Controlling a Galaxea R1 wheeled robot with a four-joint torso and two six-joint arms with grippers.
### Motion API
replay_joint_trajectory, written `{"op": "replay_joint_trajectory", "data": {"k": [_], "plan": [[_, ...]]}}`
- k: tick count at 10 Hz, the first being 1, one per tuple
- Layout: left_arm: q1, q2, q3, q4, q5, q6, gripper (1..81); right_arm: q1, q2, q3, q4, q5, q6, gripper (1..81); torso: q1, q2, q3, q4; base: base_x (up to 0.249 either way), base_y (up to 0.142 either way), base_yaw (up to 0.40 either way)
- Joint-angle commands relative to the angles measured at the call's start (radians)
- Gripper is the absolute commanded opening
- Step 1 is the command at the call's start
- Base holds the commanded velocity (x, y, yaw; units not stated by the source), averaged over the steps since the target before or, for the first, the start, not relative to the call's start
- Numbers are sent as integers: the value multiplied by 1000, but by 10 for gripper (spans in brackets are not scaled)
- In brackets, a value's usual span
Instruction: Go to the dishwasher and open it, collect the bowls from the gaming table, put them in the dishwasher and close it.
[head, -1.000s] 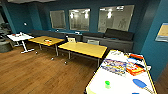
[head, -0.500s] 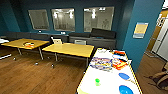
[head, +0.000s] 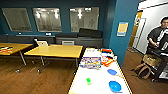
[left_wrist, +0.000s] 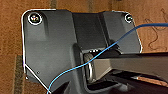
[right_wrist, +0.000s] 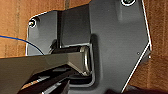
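Observation:
The gaming table (head: 100, 80) has a smooth white top and runs away from me at the lower right of the head view. Two blue bowls sit on its near right part. The bright blue bowl (head: 115, 86) is closest. The paler one (head: 112, 72) lies a little farther back. A tiny green cup (head: 88, 80) stands to their left. In both wrist views the robot's dark plate hangs over the wooden floor. The dishwasher is out of view.
Colourful game boxes (head: 90, 62) and red packets (head: 107, 60) cover the table's far end. Yellow tables (head: 55, 50) stand on the wood floor to the left, with a dark sofa (head: 75, 40) behind. A person (head: 157, 37) stands at the right by bags (head: 143, 71).
The whole head view has shifted left, so the camera has turned right. The white table now lies more central, and the person has come into view at the right.

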Motion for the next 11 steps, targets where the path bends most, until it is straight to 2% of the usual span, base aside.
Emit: {"op": "replay_joint_trajectory", "data": {"k": [1, 2, 5, 11], "plan": [[-37, -5, 4, 6, 52, 5, 811, 44, 3, 8, -8, -66, -4, 811, 0, 0, 0, 0, 0, 0, -386], [-37, -5, 4, 3, 52, 5, 811, 44, 3, 8, -8, -66, -6, 811, 0, 0, 0, 0, 0, 0, -380], [-37, -6, 4, -1, 51, 5, 811, 44, 3, 8, -10, -66, -6, 811, 0, 0, 0, 0, 0, -118, 0], [-37, -6, 6, -1, 47, 5, 811, 42, 3, 5, -8, -66, -6, 811, 0, 0, 0, 0, 0, 0, 0]]}}
